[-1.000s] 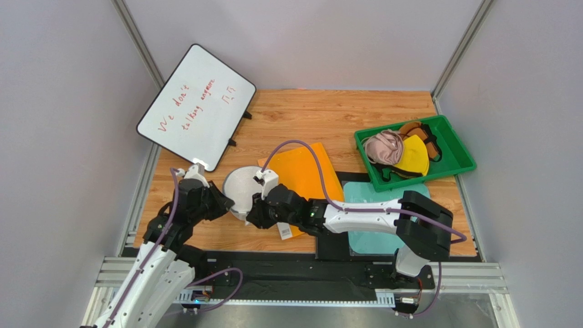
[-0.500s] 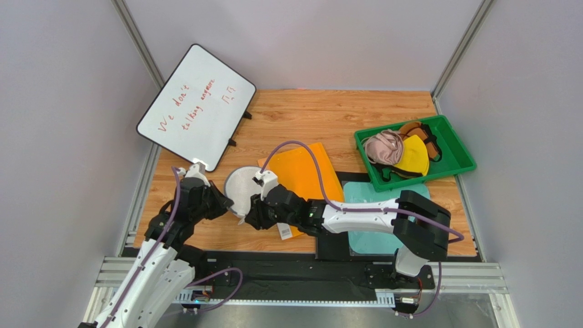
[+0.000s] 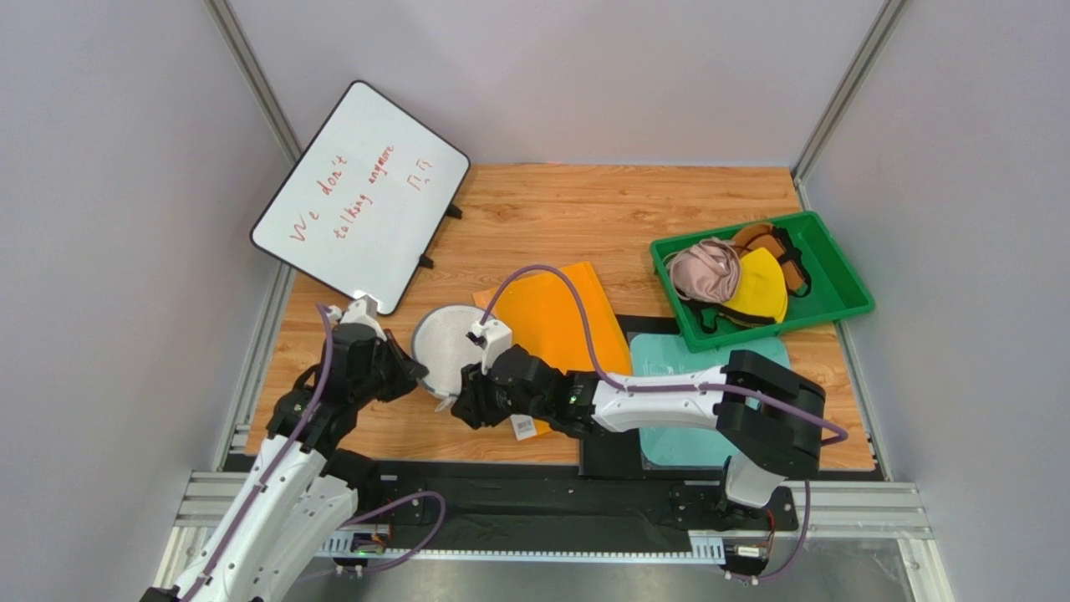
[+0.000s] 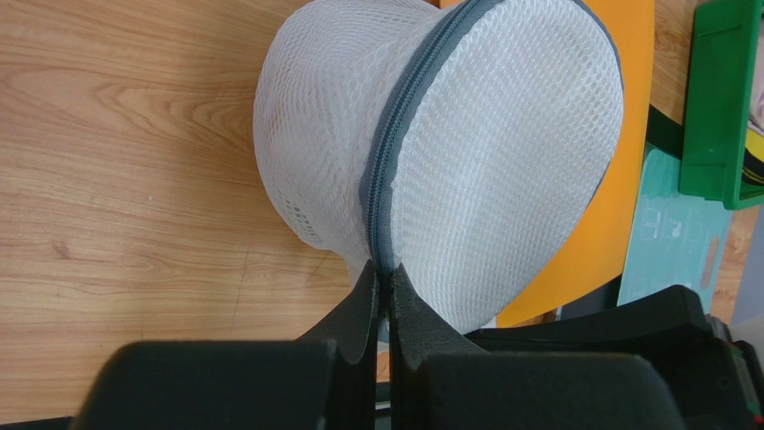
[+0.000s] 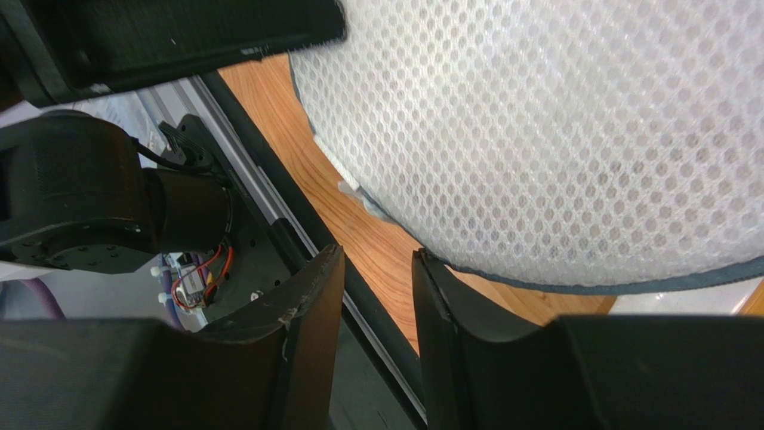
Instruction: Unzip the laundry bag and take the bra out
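Unzipping is being set up. The laundry bag (image 3: 447, 348), at 8 o'clock on the wooden table (image 3: 628, 207), is zipped shut. The left gripper (image 4: 383, 273) is pressed closed at the near end of the zipper (image 4: 386, 179); whether the pull is caught cannot be told. The right gripper (image 5: 377, 269) is held at the bag's 5 o'clock edge, jaws apart and empty. The bra is unseen, presumably inside. Next, the bag must be braced and the pull drawn round. A green tray (image 3: 842, 282) is set at 2 o'clock, a whiteboard (image 3: 358, 195) at 10, grey walls around.

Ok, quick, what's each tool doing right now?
Left tool: closed on the laundry bag at its zipper.
Right tool: open, holding nothing.
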`<state>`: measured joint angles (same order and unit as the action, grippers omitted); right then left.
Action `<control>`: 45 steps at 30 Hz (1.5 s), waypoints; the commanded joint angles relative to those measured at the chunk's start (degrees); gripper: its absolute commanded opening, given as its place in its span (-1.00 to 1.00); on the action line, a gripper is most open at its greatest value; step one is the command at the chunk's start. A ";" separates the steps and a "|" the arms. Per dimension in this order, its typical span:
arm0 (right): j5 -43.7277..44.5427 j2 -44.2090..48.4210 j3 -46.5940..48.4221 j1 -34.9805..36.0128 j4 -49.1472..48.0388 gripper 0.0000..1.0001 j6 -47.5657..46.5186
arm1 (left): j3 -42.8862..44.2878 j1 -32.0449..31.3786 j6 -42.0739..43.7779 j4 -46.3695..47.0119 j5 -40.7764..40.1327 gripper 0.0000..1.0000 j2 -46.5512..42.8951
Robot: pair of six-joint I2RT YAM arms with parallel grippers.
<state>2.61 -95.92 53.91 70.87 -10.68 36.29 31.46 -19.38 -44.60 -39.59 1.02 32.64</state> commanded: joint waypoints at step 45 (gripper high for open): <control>3.10 -2.35 -0.82 -1.53 -15.43 -1.00 -3.51 | 3.78 -0.14 -1.81 -1.36 2.41 -1.00 -2.50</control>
<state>2.52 -99.46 52.53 69.87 -21.12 33.63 32.42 -19.35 -46.02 -40.07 1.87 30.57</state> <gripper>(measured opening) 0.030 0.009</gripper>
